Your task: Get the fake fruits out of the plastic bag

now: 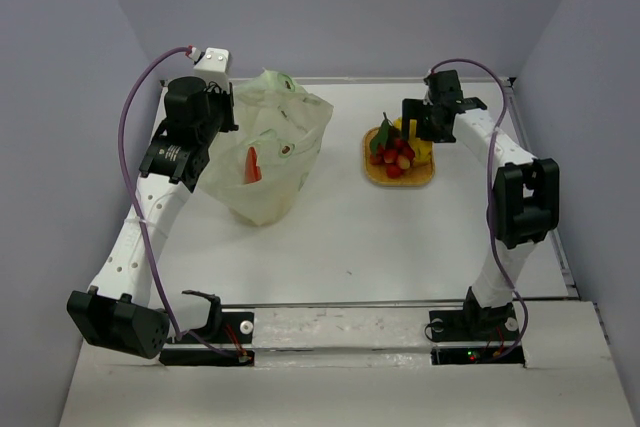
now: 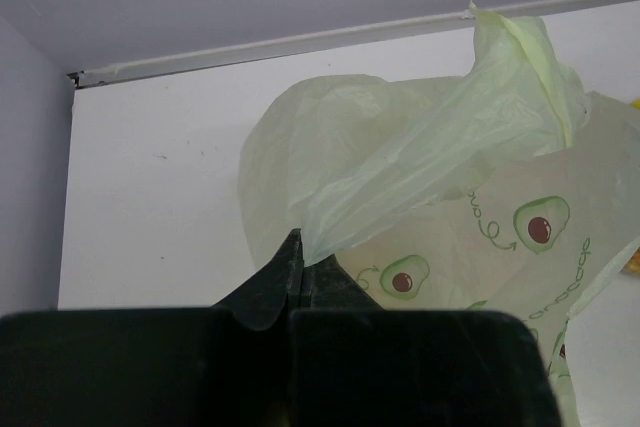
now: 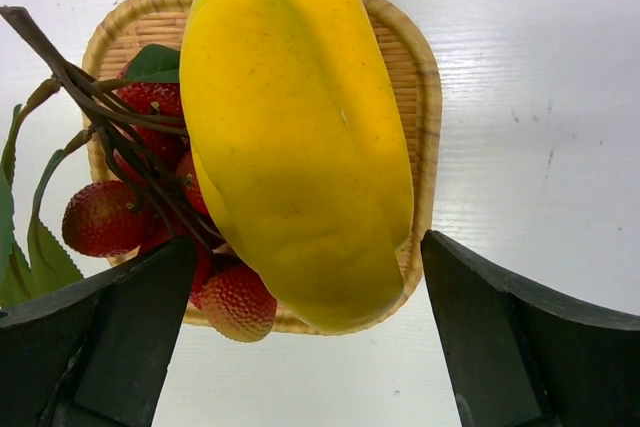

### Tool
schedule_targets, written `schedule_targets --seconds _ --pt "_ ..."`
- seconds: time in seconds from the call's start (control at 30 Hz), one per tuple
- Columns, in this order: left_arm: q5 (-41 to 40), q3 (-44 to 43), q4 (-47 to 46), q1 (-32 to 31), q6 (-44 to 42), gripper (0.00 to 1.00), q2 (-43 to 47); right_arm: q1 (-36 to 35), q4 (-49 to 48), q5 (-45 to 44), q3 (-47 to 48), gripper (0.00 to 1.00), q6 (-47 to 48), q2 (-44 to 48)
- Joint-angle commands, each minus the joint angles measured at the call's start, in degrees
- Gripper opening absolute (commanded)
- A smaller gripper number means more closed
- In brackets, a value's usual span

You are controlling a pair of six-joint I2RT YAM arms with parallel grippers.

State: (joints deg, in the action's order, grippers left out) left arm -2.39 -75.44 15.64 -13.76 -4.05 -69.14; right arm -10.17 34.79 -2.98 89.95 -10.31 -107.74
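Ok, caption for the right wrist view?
Open right gripper frames a yellow fruit and red berries on a woven tray.

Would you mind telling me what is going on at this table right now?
The left tool, shut, pinches the plastic bag near its top. The right tool hangs open over the woven tray, where a yellow fruit and red berries lie. One red piece shows inside the bag.

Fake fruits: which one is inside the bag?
The small red piece, seen through the bag; the yellow fruit and red berries lie on the woven tray.
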Motion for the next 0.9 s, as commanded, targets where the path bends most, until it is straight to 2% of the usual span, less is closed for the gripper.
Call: schedule_targets --seconds 0.0,0.27,0.43,0.53,0.63,0.67,0.7,0.73,0.87 --pt "0.64 -0.41 -1.84 -0.13 -0.60 0.00 1.64 -0.20 1.07 -3.17 0.05 1.00 0.29 4.12" --pt "0.81 -0.32 -1.75 -0.13 -0.60 0.00 1.65 -0.20 5.45 -2.13 3.03 1.00 1.16 5.97" --pt "1.07 -0.67 -1.14 -0.13 -1.21 0.00 1.82 -2.29 17.04 1.75 13.38 1.00 4.84 7.18" --pt "2.13 -0.67 -0.96 -0.13 -1.57 0.00 2.17 -4.06 16.99 5.96 17.61 1.00 7.49 11.22" --pt "6.60 -1.11 -0.26 -0.04 -1.66 0.00 2.08 -9.58 7.52 13.26 17.45 1.00 8.64 16.85" --pt "7.83 -1.29 0.26 -0.04 -1.66 0.00 2.08 -13.95 0.53 15.62 16.32 1.00 7.50 18.26" --pt "8.02 -1.64 0.44 -0.13 -1.48 0.00 2.00 -16.08 -2.93 17.29 15.70 1.00 6.27 18.36" --pt "7.93 -1.81 0.53 -0.13 -1.31 0.00 2.00 -19.76 -10.97 21.31 13.78 0.99 2.96 18.27" --pt "6.71 -2.52 0.62 -0.13 0.18 0.00 1.65 -25.06 -28.67 26.44 9.81 0.98 -5.57 14.77"
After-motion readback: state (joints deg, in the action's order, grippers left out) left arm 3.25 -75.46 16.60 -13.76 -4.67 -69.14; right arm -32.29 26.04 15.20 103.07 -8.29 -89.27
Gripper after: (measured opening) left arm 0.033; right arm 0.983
